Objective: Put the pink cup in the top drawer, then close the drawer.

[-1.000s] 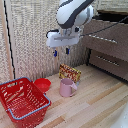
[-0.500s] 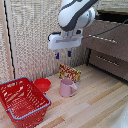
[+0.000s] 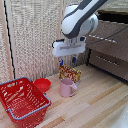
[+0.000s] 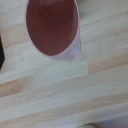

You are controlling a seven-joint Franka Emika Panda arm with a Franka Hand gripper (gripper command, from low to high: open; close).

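Our pincer [image 3: 67,62] hangs in the air above the pink mug [image 3: 67,87], not touching it. We see its two little blue-tipped fingers [image 3: 61,62] pointing down with a gap between them, so it is open, and it holds nothing.

We see the pink mug standing upright on the wooden floor [image 3: 95,107], with its handle toward the exterior view's right. From the wrist view we look straight down into the mug [image 4: 53,27], and its inside looks bare.

Just behind the mug stands a small patterned box [image 3: 70,74]. A red bowl [image 3: 42,84] sits near the mug on the exterior view's left, and a red wire basket [image 3: 22,100] is in front of the bowl.

The brown dresser [image 3: 107,42] stands on the exterior view's right. We see its top drawer [image 3: 112,33] with a long silver handle [image 3: 116,34].
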